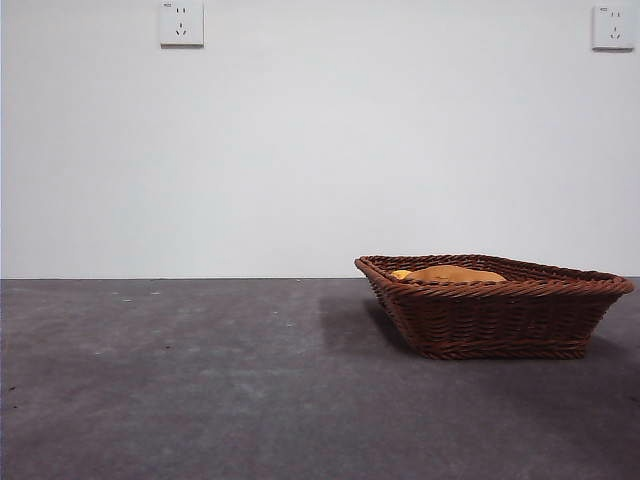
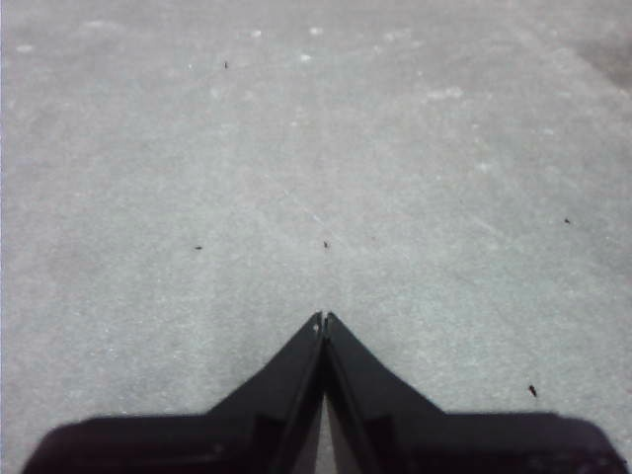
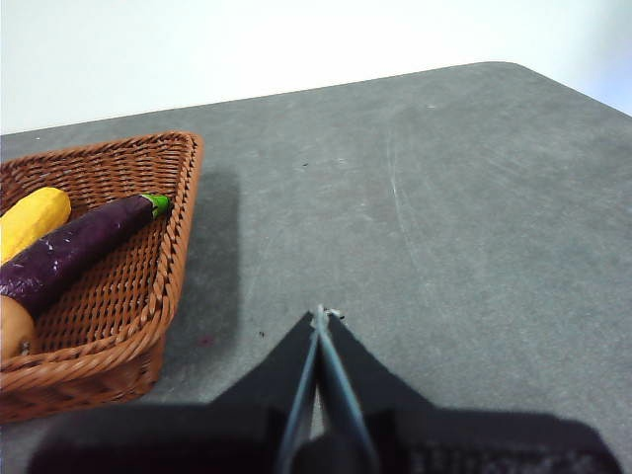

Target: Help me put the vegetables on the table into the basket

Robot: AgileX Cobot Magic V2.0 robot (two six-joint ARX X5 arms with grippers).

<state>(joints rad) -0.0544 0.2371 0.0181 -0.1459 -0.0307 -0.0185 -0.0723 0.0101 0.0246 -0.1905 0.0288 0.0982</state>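
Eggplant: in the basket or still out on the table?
In. The eggplant lies inside the basket, beside a yellow piece; the front view hides it behind the rim.

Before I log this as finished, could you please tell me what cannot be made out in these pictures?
- Front view: the brown woven wicker basket's near wall hides the dark purple eggplant; only the top of the tan-brown potato shows.
- Right wrist view: the picture's edge cuts off the potato, the yellow vegetable, the eggplant and part of the basket.
- Left wrist view: only dark grey table; no basket.

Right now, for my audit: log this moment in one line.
eggplant, yellow piece, potato in basket | left tool shut | right tool shut
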